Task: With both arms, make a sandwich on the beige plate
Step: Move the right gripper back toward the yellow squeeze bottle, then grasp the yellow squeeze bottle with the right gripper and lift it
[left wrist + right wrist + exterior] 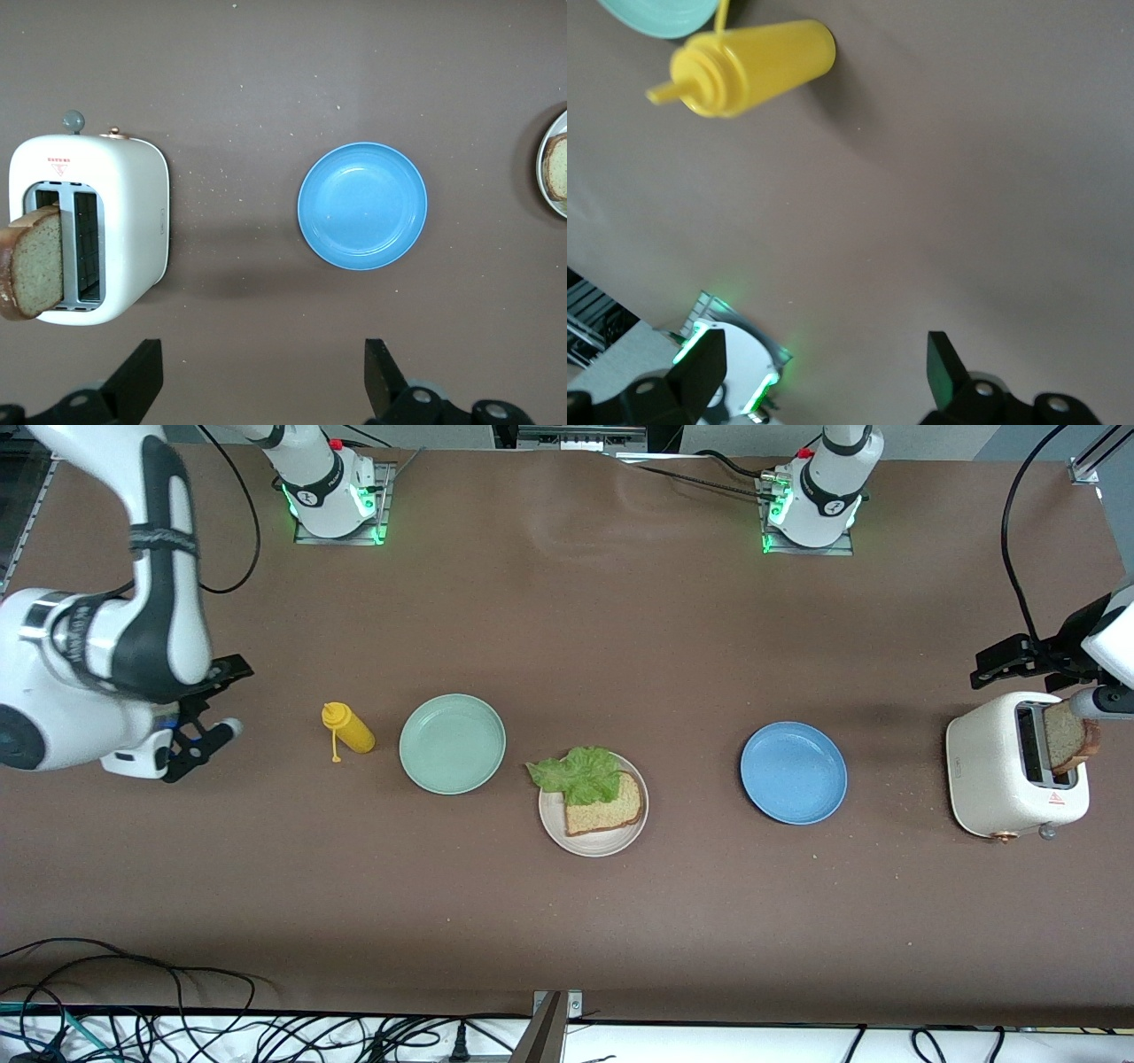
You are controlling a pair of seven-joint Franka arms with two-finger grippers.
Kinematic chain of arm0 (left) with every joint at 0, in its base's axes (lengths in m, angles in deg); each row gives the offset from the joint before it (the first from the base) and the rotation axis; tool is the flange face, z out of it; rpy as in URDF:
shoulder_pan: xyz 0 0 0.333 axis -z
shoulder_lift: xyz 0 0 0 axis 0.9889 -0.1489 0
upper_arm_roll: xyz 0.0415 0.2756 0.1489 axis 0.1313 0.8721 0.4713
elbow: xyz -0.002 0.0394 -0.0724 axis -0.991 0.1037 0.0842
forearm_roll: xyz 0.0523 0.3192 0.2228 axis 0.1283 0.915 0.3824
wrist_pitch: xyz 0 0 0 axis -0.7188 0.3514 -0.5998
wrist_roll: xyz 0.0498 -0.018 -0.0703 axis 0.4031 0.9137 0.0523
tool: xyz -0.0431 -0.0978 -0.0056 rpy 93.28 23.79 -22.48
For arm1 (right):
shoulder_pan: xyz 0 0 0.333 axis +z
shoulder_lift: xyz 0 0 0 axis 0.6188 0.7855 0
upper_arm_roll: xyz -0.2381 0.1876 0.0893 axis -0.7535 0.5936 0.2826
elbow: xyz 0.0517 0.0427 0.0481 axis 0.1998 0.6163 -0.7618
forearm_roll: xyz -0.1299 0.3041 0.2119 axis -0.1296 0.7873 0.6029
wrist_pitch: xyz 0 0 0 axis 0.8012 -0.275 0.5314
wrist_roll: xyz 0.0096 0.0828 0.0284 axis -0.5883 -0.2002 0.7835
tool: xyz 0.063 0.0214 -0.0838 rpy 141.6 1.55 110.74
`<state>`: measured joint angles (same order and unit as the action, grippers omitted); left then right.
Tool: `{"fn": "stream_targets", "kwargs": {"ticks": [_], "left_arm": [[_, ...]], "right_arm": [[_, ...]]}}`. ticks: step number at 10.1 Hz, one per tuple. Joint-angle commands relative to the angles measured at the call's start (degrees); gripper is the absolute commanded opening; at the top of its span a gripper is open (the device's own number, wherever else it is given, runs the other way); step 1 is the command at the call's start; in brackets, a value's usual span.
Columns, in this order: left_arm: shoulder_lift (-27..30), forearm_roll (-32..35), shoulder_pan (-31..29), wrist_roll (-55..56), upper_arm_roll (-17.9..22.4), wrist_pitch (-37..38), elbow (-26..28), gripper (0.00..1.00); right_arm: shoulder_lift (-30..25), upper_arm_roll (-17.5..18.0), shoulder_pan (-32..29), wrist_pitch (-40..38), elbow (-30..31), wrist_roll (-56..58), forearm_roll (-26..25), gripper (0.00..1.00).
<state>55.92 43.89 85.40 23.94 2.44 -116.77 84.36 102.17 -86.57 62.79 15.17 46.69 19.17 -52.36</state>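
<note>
On beige plate (592, 840): bread, lettuce; hands apart

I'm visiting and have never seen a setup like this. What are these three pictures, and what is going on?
Two white robot arms stand at a brown table. The big picture looks down from a high camera facing them; the two small ones come from cameras on each arm's wrist.

On the table, from the right arm's end: a yellow squeeze bottle, a mint-green plate, a beige plate carrying a bread slice and a lettuce leaf, a blue plate, and a white toaster with a second bread slice sticking out of it.

Neither arm holds anything. The left gripper hangs with open jaws above the table near the toaster. The right gripper is moving, jaws open, near the yellow bottle.
</note>
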Motion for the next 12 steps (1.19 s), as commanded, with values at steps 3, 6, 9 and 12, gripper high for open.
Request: {"fn": "stream_targets", "kwargs": {"ticks": [3,6,9,12], "left_arm": [[-0.72,1.21,0.0,-1.1,-0.01,1.27,-1.7,1.0],[-0.72,1.21,0.0,-1.1,-0.01,1.27,-1.7,1.0],[-0.72,1.3,0.0,-1.1,-0.01,1.27,-1.7,1.0],[-0.72,1.3,0.0,-1.1,-0.01,1.27,-1.7,1.0]], "right_arm": [[7.16,0.69,-10.03,0.73,2.49,32.44,21.31,1.0],[10.25,0.86,-11.9,0.55,2.93,53.4,34.34,1.0],[13.24,1.3,-11.9,-1.11,5.82,72.04,46.12,1.0],[16.57,3.93,-11.99,-6.38,9.68,80.88,53.69,1.0]]}}
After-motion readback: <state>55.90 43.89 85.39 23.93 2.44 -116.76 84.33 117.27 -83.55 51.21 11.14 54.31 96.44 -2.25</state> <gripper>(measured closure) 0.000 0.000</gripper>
